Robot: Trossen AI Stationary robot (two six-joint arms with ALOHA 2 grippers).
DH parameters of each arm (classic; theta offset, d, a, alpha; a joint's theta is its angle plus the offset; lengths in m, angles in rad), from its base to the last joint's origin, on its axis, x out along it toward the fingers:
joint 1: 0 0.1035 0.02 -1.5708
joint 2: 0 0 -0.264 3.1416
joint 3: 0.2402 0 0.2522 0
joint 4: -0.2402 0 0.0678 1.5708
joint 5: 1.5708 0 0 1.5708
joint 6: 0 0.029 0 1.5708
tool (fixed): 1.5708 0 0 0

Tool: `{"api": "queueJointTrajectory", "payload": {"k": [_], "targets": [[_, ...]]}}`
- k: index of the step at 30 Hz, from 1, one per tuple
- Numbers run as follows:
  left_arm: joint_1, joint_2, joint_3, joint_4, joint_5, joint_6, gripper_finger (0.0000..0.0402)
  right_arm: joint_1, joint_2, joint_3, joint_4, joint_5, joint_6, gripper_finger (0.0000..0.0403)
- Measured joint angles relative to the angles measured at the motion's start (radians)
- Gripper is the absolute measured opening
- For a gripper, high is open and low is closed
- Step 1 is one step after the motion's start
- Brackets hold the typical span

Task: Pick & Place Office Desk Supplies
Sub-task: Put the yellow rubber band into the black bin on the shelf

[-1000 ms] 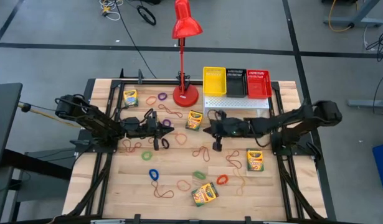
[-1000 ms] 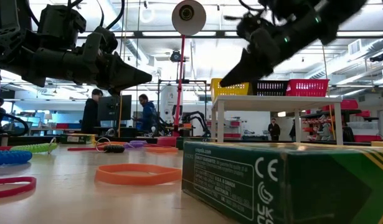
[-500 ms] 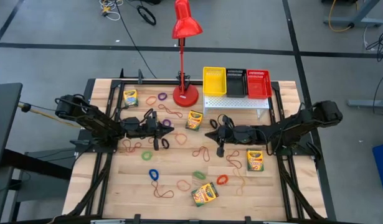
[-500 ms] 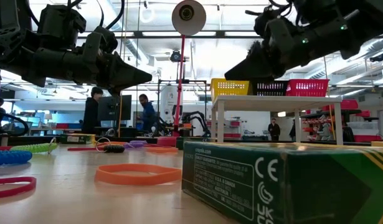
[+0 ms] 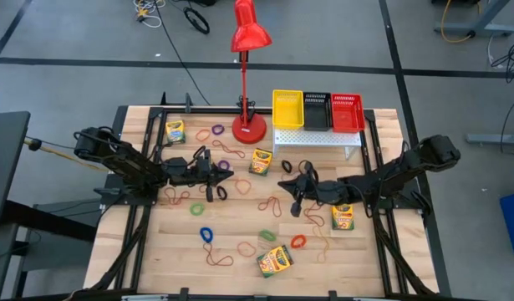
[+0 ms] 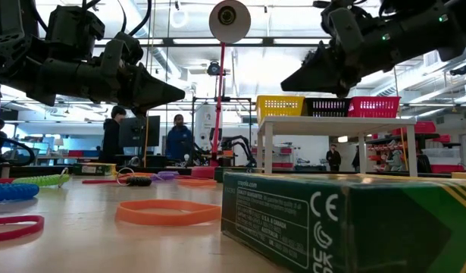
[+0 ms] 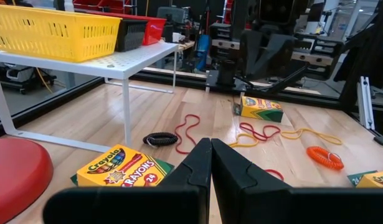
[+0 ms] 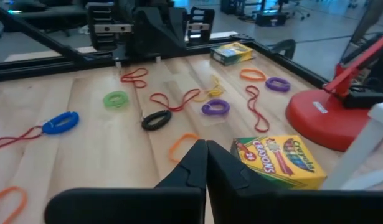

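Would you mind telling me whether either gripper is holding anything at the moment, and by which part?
Nothing is held. The left gripper and the right gripper are both shut on nothing, above the table.

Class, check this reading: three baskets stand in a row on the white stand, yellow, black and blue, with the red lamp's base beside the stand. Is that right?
Not quite. The third basket is red, not blue; the high view shows it plainly. The rest holds: the yellow basket and the black basket stand beside it on the white stand, with the red lamp's base next to the stand.
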Motion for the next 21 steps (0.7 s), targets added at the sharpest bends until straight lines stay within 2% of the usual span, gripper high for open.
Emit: {"api": "queueJointTrajectory", "payload": {"k": [9, 13, 17, 21], "targets": [[0.0, 0.0, 0.0, 0.0, 0.0, 0.0, 0.0014, 0.01, 0.0, 0.019, -0.039, 0.055, 0.044, 0.0006], [0.0, 0.0, 0.0, 0.0, 0.0, 0.0, 0.0014, 0.049, 0.0, 0.138, -0.274, 0.05, 0.066, 0.0006], [0.0, 0.0, 0.0, 0.0, 0.0, 0.0, 0.0014, 0.083, 0.0, 0.289, -0.562, 0.048, 0.159, 0.0006], [0.0, 0.0, 0.0, 0.0, 0.0, 0.0, 0.0014, 0.101, 0.01, 0.381, -0.798, 0.038, 0.29, 0.0007]]}}
